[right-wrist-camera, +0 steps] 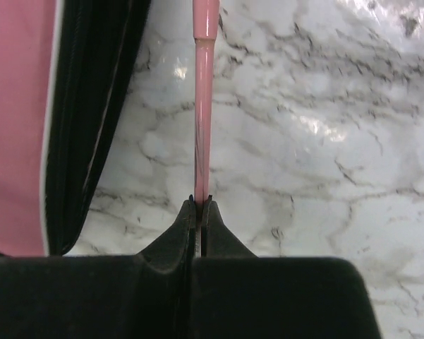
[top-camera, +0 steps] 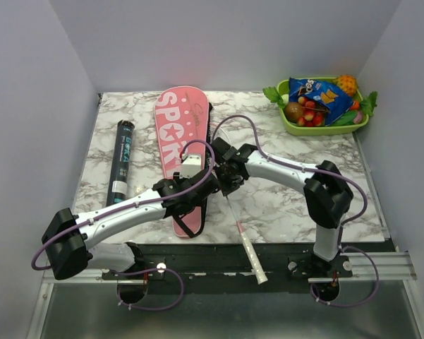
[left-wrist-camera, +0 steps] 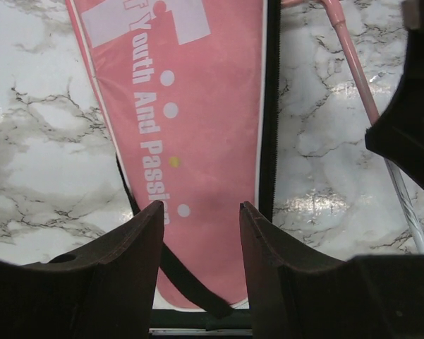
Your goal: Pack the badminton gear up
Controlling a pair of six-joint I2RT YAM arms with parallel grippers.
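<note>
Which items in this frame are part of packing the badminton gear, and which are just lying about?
Part of the job: pink racket bag; pink-shafted racket, pinched by the right end effector; dark tube.
Just lying about: green tray of fruit and a blue snack bag.
</note>
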